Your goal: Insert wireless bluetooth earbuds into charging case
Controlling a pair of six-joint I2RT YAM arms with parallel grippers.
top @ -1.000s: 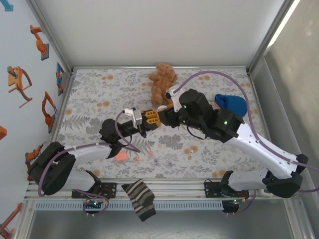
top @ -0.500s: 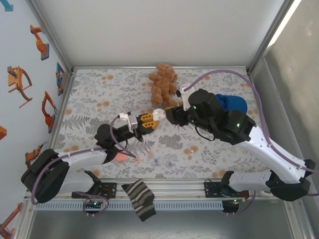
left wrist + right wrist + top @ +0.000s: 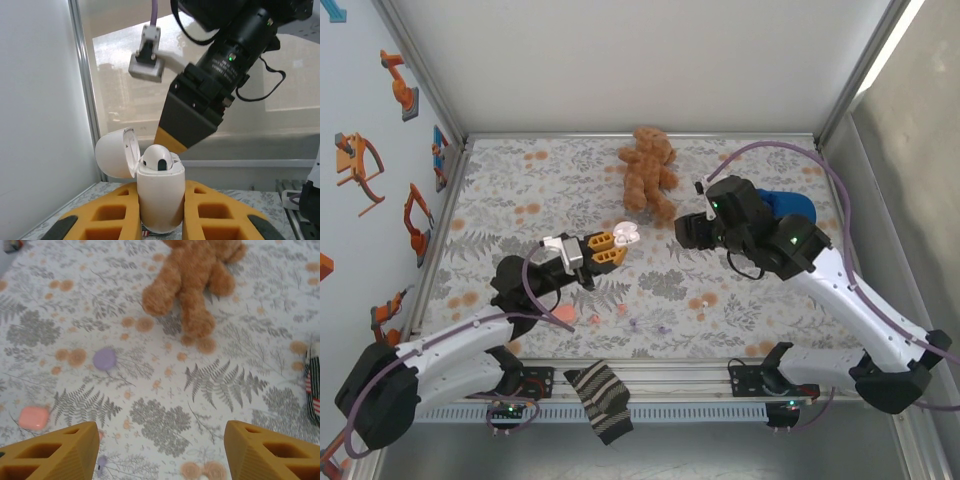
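Top view: we see the left tool [image 3: 617,238] lifted over the middle of the worktop [image 3: 520,190], clamped on the white charging case [image 3: 626,232].

Left wrist view: the charging case [image 3: 160,200] stands upright between the orange fingers [image 3: 220,220] of the left tool [image 3: 161,222]. Its lid [image 3: 116,152] is swung open toward 10 o'clock. We note one white earbud [image 3: 157,161] seated in the top of the case.

The right tool [image 3: 686,229] hangs at 3 o'clock from the case, apart from it. In its own view the right tool [image 3: 160,455] has its fingers [image 3: 272,450] spread wide with nothing between them.

On the worktop we log:
- a teddy bear [image 3: 648,170] at 12 o'clock
- a small salmon-pink block [image 3: 563,315] at 7 o'clock from the left tool
- tiny reddish bits [image 3: 592,319] just beside the block
- a purple disc [image 3: 105,359] between bear and block

We cannot tell what the bits are.
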